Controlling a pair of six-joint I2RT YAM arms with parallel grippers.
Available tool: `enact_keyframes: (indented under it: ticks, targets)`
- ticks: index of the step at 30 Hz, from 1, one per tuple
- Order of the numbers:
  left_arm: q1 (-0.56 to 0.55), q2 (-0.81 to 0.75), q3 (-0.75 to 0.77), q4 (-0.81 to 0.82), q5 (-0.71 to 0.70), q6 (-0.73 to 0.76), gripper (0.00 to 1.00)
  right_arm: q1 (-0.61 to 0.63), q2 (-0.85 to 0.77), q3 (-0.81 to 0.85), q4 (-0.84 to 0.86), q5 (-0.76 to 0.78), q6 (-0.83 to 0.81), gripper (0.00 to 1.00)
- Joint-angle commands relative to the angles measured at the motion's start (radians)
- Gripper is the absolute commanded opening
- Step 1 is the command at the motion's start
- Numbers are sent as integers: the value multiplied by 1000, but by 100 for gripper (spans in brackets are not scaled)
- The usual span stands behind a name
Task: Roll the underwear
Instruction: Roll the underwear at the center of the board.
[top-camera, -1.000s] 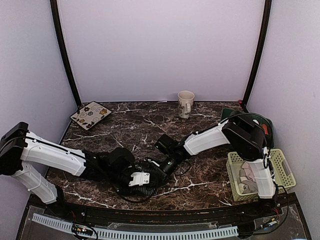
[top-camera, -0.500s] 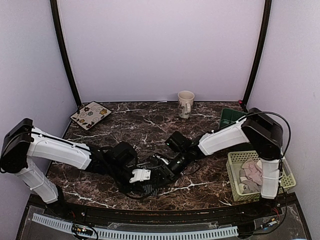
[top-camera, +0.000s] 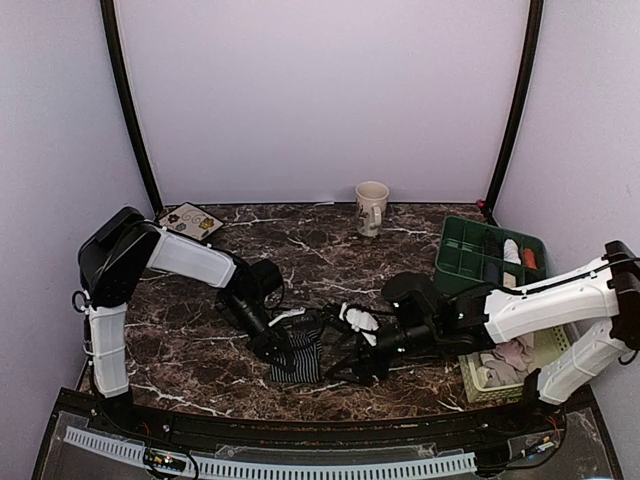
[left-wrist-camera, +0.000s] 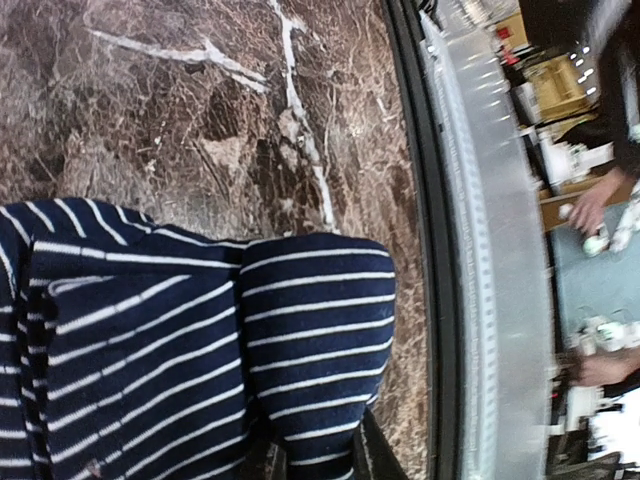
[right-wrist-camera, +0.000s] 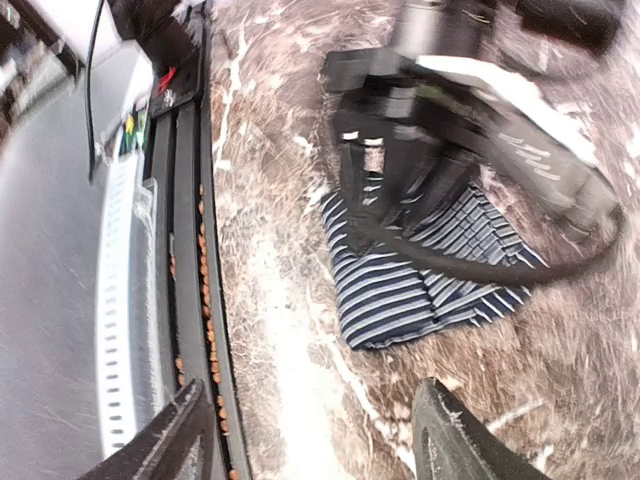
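Note:
The navy white-striped underwear (top-camera: 299, 358) lies partly folded on the marble near the table's front edge. My left gripper (top-camera: 284, 343) comes in from the left and is shut on a fold of it. In the left wrist view the striped cloth (left-wrist-camera: 310, 340) runs down between the two fingers (left-wrist-camera: 378, 458). My right gripper (top-camera: 345, 356) hovers just right of the garment, open and holding nothing. The right wrist view shows the underwear (right-wrist-camera: 420, 275) ahead of its spread fingertips (right-wrist-camera: 452, 440). A pink underwear (top-camera: 512, 354) lies in the yellow-green basket.
The yellow-green basket (top-camera: 478, 380) stands at the front right, with a green bin (top-camera: 470, 252) behind it. A beige mug (top-camera: 371, 207) is at the back centre and a patterned tile (top-camera: 182, 229) at the back left. The front rail (left-wrist-camera: 480, 250) runs close by the garment.
My left gripper has shut on the striped underwear. My right gripper has opened, let go and drawn back to the right. Both arms have swung into new poses.

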Motion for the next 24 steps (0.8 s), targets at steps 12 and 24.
enact_keyframes:
  ticks: [12,24]
  targets:
    - [34,168,57,-152,-28,42,9,181,270,128,137,366,-426,65]
    - [35,177,62,-154,-34,35,11,181,499,304,37,416,-552,54]
